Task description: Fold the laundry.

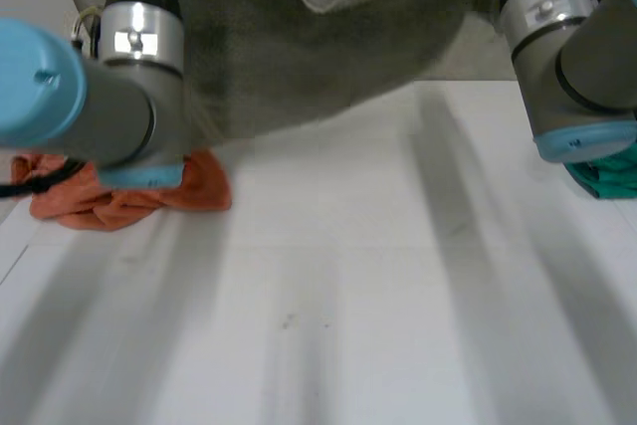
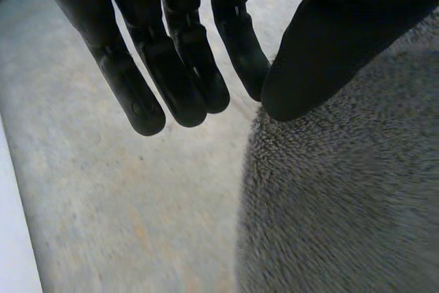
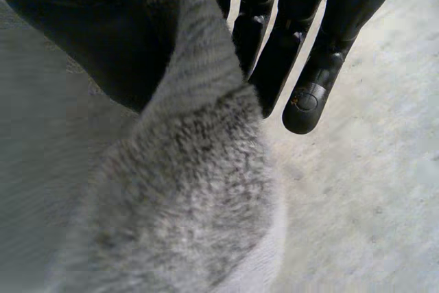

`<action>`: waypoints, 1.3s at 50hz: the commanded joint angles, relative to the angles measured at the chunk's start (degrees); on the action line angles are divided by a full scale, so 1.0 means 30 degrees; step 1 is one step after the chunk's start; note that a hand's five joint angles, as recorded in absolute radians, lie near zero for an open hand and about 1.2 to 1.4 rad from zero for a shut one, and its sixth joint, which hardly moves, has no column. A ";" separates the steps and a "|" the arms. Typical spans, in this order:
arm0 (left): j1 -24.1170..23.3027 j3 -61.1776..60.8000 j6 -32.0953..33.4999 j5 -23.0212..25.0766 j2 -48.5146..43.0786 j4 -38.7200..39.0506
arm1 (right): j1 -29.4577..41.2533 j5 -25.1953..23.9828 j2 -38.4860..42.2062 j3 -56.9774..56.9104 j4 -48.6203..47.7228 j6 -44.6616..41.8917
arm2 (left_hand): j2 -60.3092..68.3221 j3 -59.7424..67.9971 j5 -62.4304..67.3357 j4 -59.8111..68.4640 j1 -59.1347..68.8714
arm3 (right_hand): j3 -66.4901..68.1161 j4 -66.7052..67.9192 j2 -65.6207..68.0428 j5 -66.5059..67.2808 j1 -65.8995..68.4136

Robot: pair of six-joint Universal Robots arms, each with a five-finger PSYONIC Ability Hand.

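The right hand (image 3: 68,32) is pinching a fold of the grey towel (image 3: 185,190) between thumb and fingers (image 3: 305,94), holding it over the white surface (image 1: 348,296). The left hand (image 2: 329,60) is hanging with its fingers (image 2: 171,80) straight and open, its thumb seemingly touching the towel.

– Is any writing, label or number readable here?
– None can be read. One fingertip (image 3: 306,104) of the right hand (image 3: 288,25), just beside the grey towel (image 3: 192,190), carries a tiny orange mark, too small to make out.
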 commanded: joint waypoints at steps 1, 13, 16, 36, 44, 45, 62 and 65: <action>-0.0185 -0.8758 0.0663 -0.0020 0.2673 -0.0979 | -0.0016 -0.0892 -0.1038 0.5596 0.5132 -0.0057 | 0.3813 0.3871 0.4780 0.3705 0.4867 | 0.4187 0.3938 0.4341 0.4819 0.8449; -0.1825 -1.1580 0.0811 -0.0664 0.0390 -0.6249 | -0.0864 -0.2447 -0.0042 1.1317 0.4647 -0.1021 | 0.3321 0.3379 0.4287 0.3212 0.4375 | 0.4187 0.3938 0.4341 0.4819 0.8449; -0.1826 -1.0760 0.0723 -0.0606 0.0359 -0.8153 | -0.1129 -0.2534 -0.0158 1.1465 0.4645 -0.1022 | -0.9931 -0.9873 -0.8964 -1.0039 -0.8876 | 0.4187 0.3938 0.4341 0.4819 0.8449; 0.2275 -0.2705 0.1453 0.6483 -0.1864 -1.1466 | -0.1920 -0.2769 -0.1213 1.2813 0.4440 -0.0993 | -1.2666 -1.2608 -1.1699 -1.2774 -1.1612 | 0.4187 0.3938 0.4341 0.4819 0.8449; 0.2979 0.0491 0.5816 0.6543 -0.5351 -1.3754 | -0.2009 -0.2769 -0.1213 1.2872 0.4440 -0.1022 | -1.2328 -1.2270 -1.1361 -1.2436 -1.1274 | 0.4187 0.3938 0.4341 0.4819 0.8449; 0.2979 0.0521 0.6110 0.6542 -0.5557 -1.3725 | -0.2009 -0.2769 -0.1213 1.2872 0.4440 -0.1022 | -1.2383 -1.2325 -1.1417 -1.2492 -1.1329 | 0.4187 0.3938 0.4341 0.4819 0.8449; 0.2569 0.1254 0.7021 0.6748 -0.7727 -1.3344 | -0.1803 -0.2769 -0.1184 1.3135 0.4440 -0.1022 | -0.7846 -0.7788 -0.6879 -0.7954 -0.6791 | 0.4187 0.3938 0.4341 0.4819 0.8449; 0.2540 0.1254 0.7080 0.6689 -0.7873 -1.3227 | -0.1774 -0.2769 -0.1213 1.3165 0.4440 -0.1022 | -0.5887 -0.5829 -0.4921 -0.5996 -0.4833 | 0.4187 0.3938 0.4341 0.4819 0.8449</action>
